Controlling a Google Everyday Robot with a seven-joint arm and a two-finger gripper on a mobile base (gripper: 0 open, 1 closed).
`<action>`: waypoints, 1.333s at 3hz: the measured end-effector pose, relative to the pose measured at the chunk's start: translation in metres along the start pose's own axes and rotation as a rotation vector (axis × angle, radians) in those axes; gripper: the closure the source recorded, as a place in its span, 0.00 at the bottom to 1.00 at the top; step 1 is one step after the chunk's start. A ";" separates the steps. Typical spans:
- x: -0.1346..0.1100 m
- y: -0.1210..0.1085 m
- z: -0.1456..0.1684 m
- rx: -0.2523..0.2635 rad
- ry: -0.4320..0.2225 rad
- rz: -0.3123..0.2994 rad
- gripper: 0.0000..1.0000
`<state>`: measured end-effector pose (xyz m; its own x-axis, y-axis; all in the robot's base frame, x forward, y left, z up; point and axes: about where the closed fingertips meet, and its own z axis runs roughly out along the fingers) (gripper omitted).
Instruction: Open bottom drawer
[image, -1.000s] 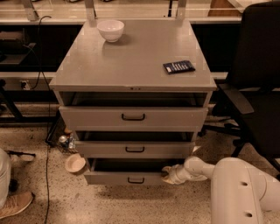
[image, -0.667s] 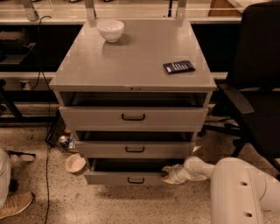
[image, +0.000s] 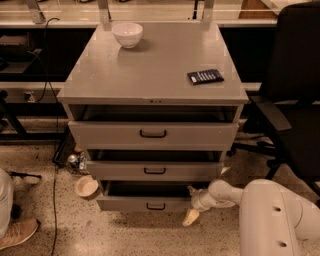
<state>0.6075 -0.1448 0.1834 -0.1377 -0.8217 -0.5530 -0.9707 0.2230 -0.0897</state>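
The bottom drawer is the lowest of three grey drawer fronts, with a small dark loop handle. It stands pulled out a little, with a dark gap above its front. My gripper is at the drawer's right end, near the floor, and my white arm reaches in from the lower right. Its fingers are spread apart: one tip is by the drawer's upper right corner, and the cream finger points down to the floor. It holds nothing.
The middle drawer and top drawer also stand slightly out. A white bowl and a dark packet lie on the cabinet top. A small bowl and a can sit on the floor at left. A black chair stands at right.
The gripper's lower finger now hangs further down toward the floor, beside the drawer's right corner. The drawers have not visibly moved.
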 end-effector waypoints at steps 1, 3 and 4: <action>0.000 0.005 0.006 -0.016 0.005 -0.004 0.00; 0.007 0.015 0.014 -0.046 -0.001 0.019 0.45; 0.006 0.016 0.013 -0.047 -0.001 0.019 0.70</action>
<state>0.5934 -0.1394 0.1683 -0.1564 -0.8167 -0.5554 -0.9760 0.2142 -0.0401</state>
